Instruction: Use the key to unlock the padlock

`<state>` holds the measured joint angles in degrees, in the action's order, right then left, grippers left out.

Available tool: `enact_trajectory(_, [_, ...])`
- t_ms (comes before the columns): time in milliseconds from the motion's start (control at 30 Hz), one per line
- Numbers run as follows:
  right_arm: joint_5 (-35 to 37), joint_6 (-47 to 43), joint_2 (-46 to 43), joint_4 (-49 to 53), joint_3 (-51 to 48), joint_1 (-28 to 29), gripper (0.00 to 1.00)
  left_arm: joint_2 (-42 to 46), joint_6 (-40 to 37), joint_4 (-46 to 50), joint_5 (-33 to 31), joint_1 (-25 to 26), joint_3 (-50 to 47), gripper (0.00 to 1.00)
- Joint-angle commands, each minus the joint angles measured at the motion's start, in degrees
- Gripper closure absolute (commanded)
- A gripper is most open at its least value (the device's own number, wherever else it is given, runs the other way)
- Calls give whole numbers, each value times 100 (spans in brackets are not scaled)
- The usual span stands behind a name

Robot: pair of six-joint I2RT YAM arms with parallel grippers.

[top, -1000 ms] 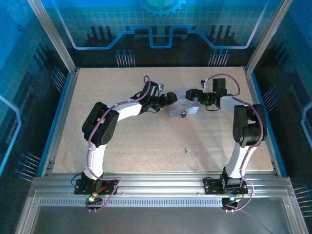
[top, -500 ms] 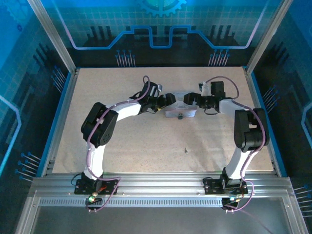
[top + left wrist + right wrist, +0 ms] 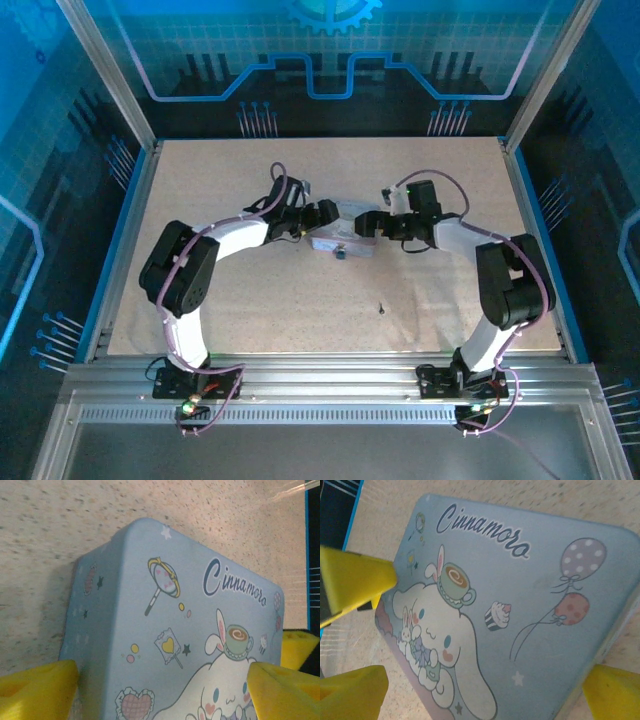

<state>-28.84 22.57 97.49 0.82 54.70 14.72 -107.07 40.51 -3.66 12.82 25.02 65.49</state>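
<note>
1. The left claw sits just left of the frame's centre. Its yellow pads are spread wide astride one end of the tin. I cannot tell whether they press on its walls.
2. The pale blue rectangular metal tin with a cartoon-rabbit lid lies flat on the speckled beige table, between both claws.
3. The tiny dark padlock appears to sit at the tin's near edge. It is too small to read its shackle.
4. The right claw is spread fully. Its yellow fingers flank the tin's other end, and bare table shows beside one of them.
5. The thin greyish metal key lies alone on the table, below and right of centre, well apart from both claws.
6. The step in hand looks preparatory: the claws are positioned at the tin and the key is not yet fetched. Next, one claw probably has to steady the padlock while the other pinches the flat key off the table.
</note>
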Motion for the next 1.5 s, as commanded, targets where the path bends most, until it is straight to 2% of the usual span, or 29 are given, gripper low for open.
enact_trajectory(0, [-229, 164, -259, -163, -198, 424, 0, 342, -109, -204, 184, 17, -195, 11])
enact_trajectory(267, [22, 290, -396, -264, -398, 734, 0, 619, -219, -109, 11, -165, -484, 9])
enact_trajectory(400, [256, 258, -463, -58, -375, 734, 0, 784, -286, -10, -45, -261, -520, 4])
enact_trajectory(600, [973, 144, -809, 686, -310, 717, 0, 1246, -502, 309, -370, -407, -622, 1])
enact_trajectory(900, [1812, 222, -1782, 2199, -550, 780, 1, 2616, -663, 766, -587, -430, -1250, 1])
enact_trajectory(1100, [2104, 610, -2432, 3032, -1037, 1187, 9, 3681, -332, 846, -513, -311, -2023, 1])
enact_trajectory(1200, [2298, 787, -2743, 3375, -1307, 1467, 9, 4105, 31, 726, -438, -206, -2481, 1])
enact_trajectory(1467, [2409, 1343, -3455, 3741, -1988, 1831, 18, 4685, 810, 264, -421, 353, -3539, 1])
